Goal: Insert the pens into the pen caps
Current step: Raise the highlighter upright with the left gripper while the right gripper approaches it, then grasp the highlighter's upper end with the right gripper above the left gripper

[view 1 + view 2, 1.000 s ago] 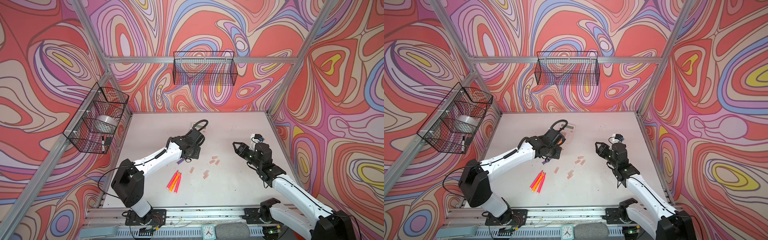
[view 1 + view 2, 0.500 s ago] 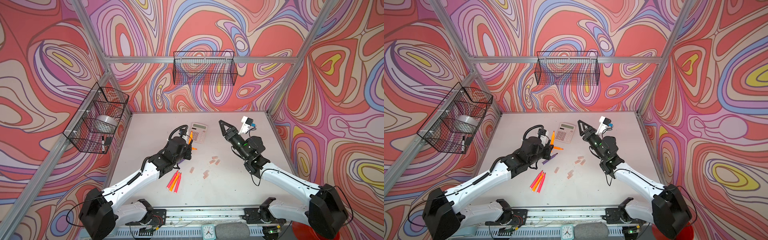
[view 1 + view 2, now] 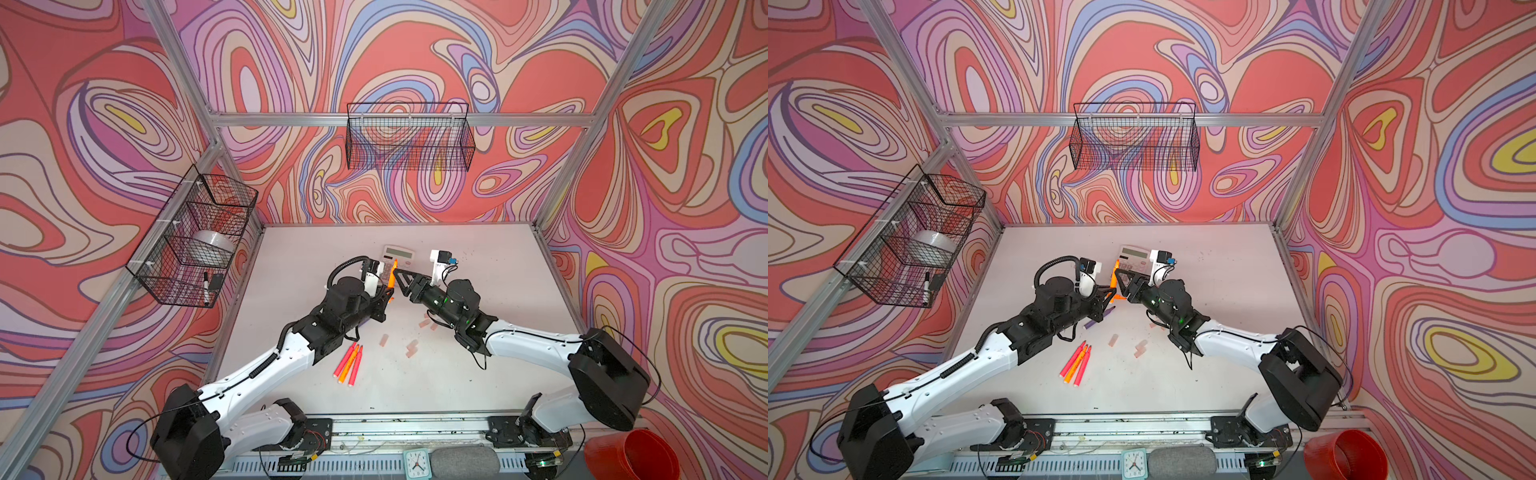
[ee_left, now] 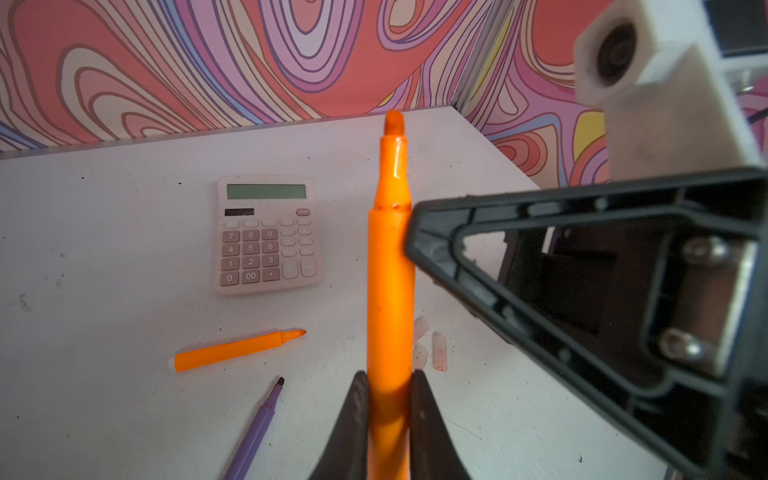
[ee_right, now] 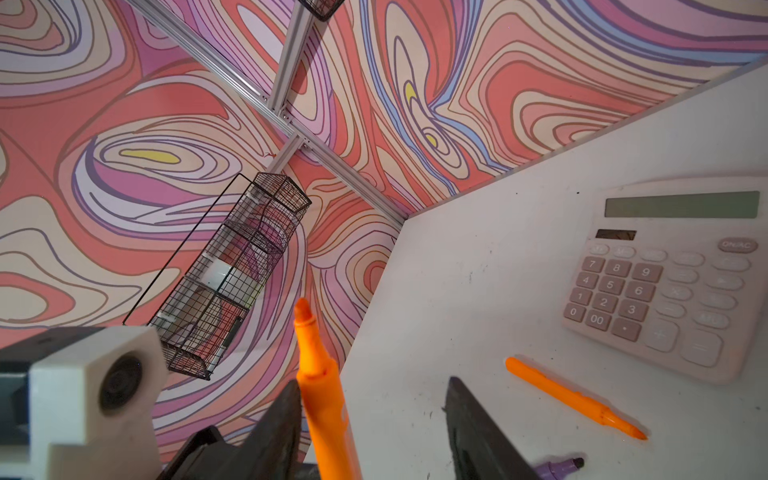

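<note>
Clamped tight in the left gripper (image 4: 390, 386): one orange pen (image 4: 390, 270), lifted clear of the white table (image 4: 104, 249), nib bare. Coming up beside its barrel, jaws apart and holding nothing: the right gripper (image 5: 372, 384). No cap fitted anywhere. Loose on the table: pen caps (image 3: 411, 348), three pens (image 3: 349, 365) side by side, a loose orange pen (image 4: 237, 349) and a purple pen (image 4: 257, 428) near the calculator (image 4: 266, 235). Judged barely begun; every pen yet to cap.
</note>
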You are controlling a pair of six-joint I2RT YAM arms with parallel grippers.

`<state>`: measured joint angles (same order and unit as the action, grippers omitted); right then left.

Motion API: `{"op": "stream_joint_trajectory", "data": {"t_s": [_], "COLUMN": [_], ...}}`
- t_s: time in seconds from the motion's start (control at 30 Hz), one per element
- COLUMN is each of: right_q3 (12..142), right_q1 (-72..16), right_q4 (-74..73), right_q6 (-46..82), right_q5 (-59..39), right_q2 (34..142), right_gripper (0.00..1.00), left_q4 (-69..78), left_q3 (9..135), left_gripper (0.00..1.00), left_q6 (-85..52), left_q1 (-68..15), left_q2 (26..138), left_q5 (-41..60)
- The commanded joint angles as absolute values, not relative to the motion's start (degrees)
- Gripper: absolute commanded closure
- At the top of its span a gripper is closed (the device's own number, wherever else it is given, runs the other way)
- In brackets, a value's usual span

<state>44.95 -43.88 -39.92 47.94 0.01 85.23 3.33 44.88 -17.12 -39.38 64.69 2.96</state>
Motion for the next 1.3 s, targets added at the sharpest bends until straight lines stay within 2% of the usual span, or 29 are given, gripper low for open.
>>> {"op": "stream_joint_trajectory", "data": {"t_s": [0.0,0.13,0.33,0.63,0.67,0.7,0.77,0.8,0.83,0.93,1.1,1.27], "right_q3": [47.8,49.3,51.1,51.2,51.4,51.4,51.9,52.3,52.8,54.3,55.8,56.3], "right_q1": [-44.9,-46.5,-46.7,-47.3,-47.4,-47.7,-48.4,-48.8,-49.4,-51.2,-53.1,-53.7], "right_q4": [-36.9,-34.3,-32.3,-30.9,-30.8,-30.7,-30.2,-29.9,-29.6,-28.3,-27.6,-27.5], "right_q6": [45.3,44.2,44.5,43.4,43.3,43.2,42.6,42.1,41.7,40.1,39.0,38.9], "right_q5": [0.6,2.3,2.3,3.6,3.6,3.6,3.6,3.8,3.9,5.2,6.6,7.0], "right_q2": [86.0,86.3,87.9,86.7,86.6,86.6,86.6,86.7,86.8,87.4,88.8,89.9], "right_gripper": [0.43,0.43,0.53,0.92,0.93,0.95,0.99,1.00,1.00,1.00,1.00,1.00], "left_q4": [5.7,5.1,4.8,4.6,4.6,4.4,4.5,4.7,5.2,7.9,6.6,9.1], "left_q3": [44.2,45.2,45.2,45.4,45.4,45.3,44.9,44.7,44.4,42.6,43.4,40.7], "left_gripper": [1.00,1.00,1.00,1.00,0.93,0.81,0.63,0.56,0.54,0.64,0.71,0.72], "left_q6": [-16.4,-16.8,-16.5,-16.1,-16.2,-16.4,-17.1,-17.5,-17.7,-17.1,-15.5,-15.6], "left_q1": [-39.3,-39.3,-39.3,-39.3,-39.3,-39.3,-39.3,-39.3,-39.3,-39.3,-39.3,-39.3], "left_q2": [63.9,64.9,64.6,65.3,65.3,65.3,65.0,64.9,65.2,66.2,66.5,63.1], "left_q5": [4.5,6.2,6.5,5.6,5.0,4.0,1.6,0.5,-0.4,-0.7,2.7,1.9]}}
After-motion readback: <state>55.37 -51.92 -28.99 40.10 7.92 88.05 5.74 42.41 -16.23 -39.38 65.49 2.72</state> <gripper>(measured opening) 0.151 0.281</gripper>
